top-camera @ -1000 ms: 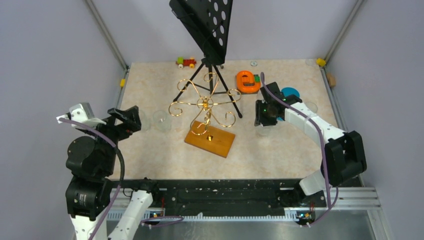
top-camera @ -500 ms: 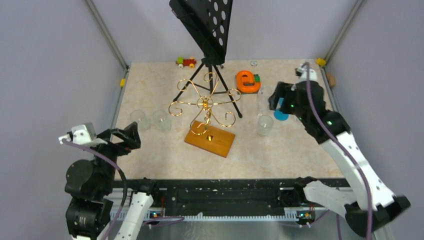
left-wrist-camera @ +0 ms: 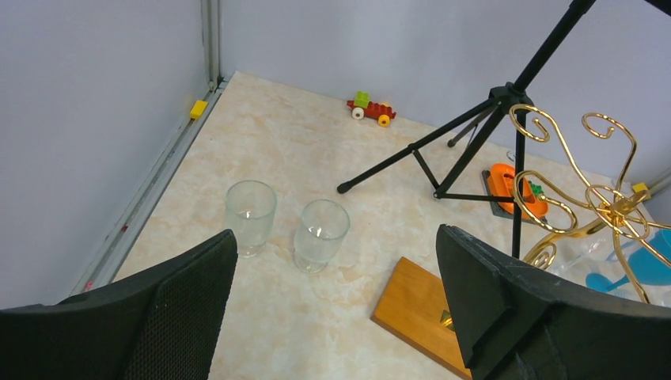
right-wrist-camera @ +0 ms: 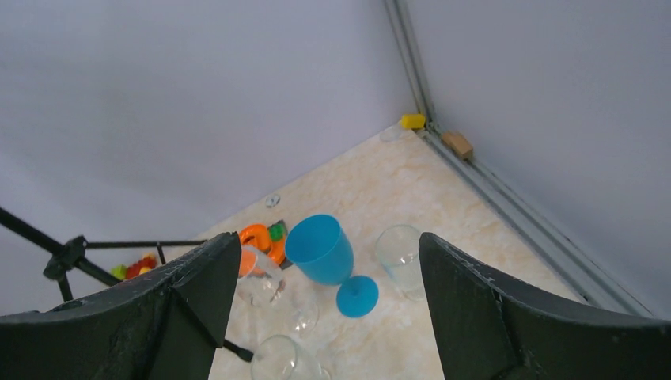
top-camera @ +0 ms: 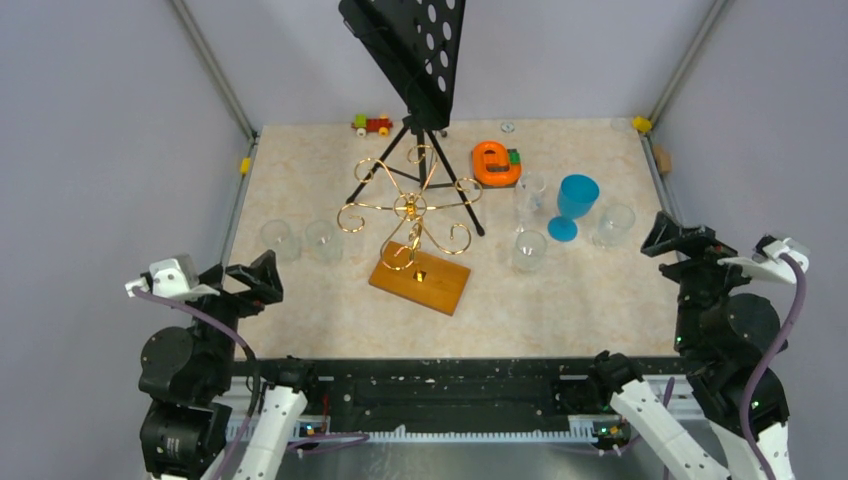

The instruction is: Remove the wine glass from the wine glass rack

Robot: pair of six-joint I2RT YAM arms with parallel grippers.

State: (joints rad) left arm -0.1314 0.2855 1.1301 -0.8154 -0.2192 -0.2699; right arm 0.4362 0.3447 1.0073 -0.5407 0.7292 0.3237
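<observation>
The gold wire wine glass rack [top-camera: 410, 208] stands mid-table on its orange-brown wooden base [top-camera: 420, 279]; I see no glass hanging on its arms. It also shows at the right of the left wrist view [left-wrist-camera: 601, 207]. A blue wine glass [top-camera: 576, 204] stands upright right of the rack, with three clear glasses [top-camera: 528, 250] around it; the right wrist view shows the blue one [right-wrist-camera: 320, 250]. My left gripper [top-camera: 246, 282] is open and empty at the near left. My right gripper [top-camera: 684, 250] is open and empty at the near right, apart from the glasses.
Two clear glasses [top-camera: 300, 241] stand left of the rack, also in the left wrist view [left-wrist-camera: 320, 234]. A black music stand on a tripod [top-camera: 412, 150] stands behind the rack. An orange object [top-camera: 495, 163] and a toy train [top-camera: 372, 124] lie at the back.
My right arm has pulled back from over the glasses to the near right edge, uncovering the blue wine glass. My left arm has drawn back slightly toward the near edge.
</observation>
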